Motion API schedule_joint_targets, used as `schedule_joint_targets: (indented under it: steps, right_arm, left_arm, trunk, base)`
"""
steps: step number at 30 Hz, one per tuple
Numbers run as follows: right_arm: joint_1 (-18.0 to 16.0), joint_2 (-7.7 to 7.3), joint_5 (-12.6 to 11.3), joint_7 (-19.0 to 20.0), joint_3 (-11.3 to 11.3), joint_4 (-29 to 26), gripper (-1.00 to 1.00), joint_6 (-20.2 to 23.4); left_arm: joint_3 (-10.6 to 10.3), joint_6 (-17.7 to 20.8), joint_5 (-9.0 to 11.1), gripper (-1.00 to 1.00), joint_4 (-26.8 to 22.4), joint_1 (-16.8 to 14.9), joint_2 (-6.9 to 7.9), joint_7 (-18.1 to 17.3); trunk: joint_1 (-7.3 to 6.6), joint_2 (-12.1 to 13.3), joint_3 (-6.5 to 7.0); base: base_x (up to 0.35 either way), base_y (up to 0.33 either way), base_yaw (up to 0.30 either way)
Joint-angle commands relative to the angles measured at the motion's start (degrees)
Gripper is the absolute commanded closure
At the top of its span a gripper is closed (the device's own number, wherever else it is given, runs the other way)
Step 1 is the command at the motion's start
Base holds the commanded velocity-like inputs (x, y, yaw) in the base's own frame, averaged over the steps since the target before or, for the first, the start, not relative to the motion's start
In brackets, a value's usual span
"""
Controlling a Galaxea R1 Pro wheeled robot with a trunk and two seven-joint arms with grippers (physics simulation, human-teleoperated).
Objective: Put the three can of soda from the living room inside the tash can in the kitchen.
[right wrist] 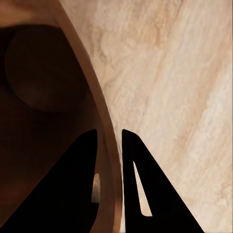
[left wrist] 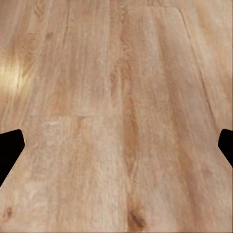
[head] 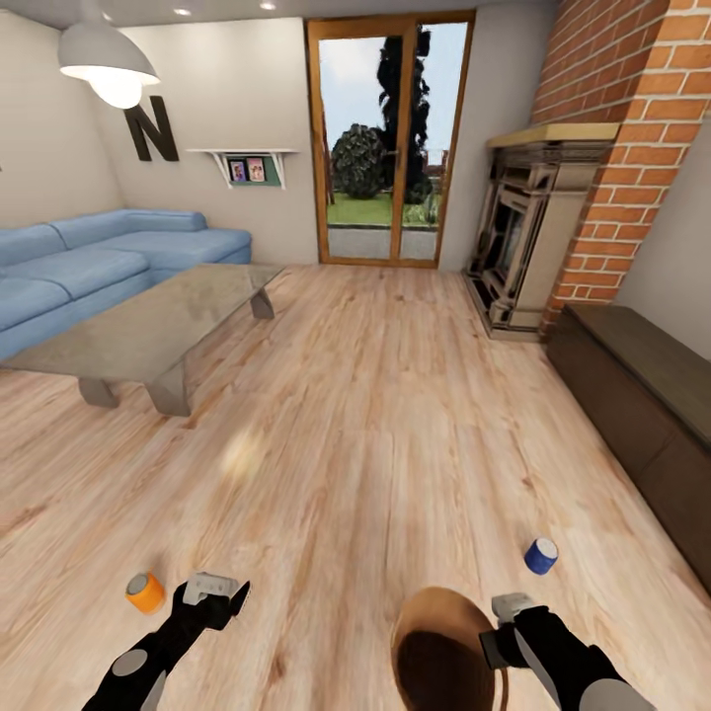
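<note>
The head view looks forward and down from high up across the wooden floor [head: 395, 415] toward the glass door [head: 390, 138], both arms at its near edge. The left wrist view faces straight down along its spread fingertips [left wrist: 10, 145], close over the same floor [left wrist: 116, 116]. The right wrist view sits very close behind its fingers [right wrist: 73, 184], which straddle the tash can [right wrist: 43, 97] rim; the head view shares that tash can [head: 444, 647].
</note>
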Motion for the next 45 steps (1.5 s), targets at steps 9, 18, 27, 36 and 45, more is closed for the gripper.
schedule_joint_targets:
  steps: [9, 18, 27, 36, 45]
  right_arm:
    - [-0.52, 2.13, -0.05, -1.06, -0.14, -0.14, 1.00, 1.04]
    - [-0.87, 3.25, -0.17, -1.60, -0.11, -3.88, 1.00, 5.19]
    - [-3.57, 6.52, -0.45, -1.36, 0.11, -4.80, 1.00, 11.34]
    - [-6.52, 9.17, -0.88, -0.67, 0.18, -4.82, 1.00, 20.68]
    - [-6.89, 9.73, -0.78, -0.45, 0.30, -4.78, 1.00, 22.96]
  left_arm:
    - [2.64, 0.08, 13.49, -1.00, -0.79, 0.31, 1.10, -1.83]
    - [3.27, -0.01, 15.93, -1.00, -0.94, 0.57, 1.56, -1.86]
    - [3.45, -1.02, 16.07, -1.00, -1.56, 0.70, 1.60, -1.54]
    - [3.39, -1.41, 15.42, -1.00, -1.57, 0.71, 1.62, -1.80]
    - [3.47, -0.87, 15.81, -1.00, -1.05, 0.66, 4.20, -1.62]
  trunk:
    - [0.00, 0.00, 0.01]
    - [0.00, 0.00, 0.01]
    - [0.00, 0.00, 0.01]
    - [0.00, 0.00, 0.01]
    - [0.00, 0.00, 0.01]
  base:
    - [0.328, 0.000, 0.236]
    - [0.328, 0.000, 0.239]
    - [0.241, 0.000, 0.197]
    - [0.021, 0.000, 0.027]
    - [0.156, 0.110, 0.001]
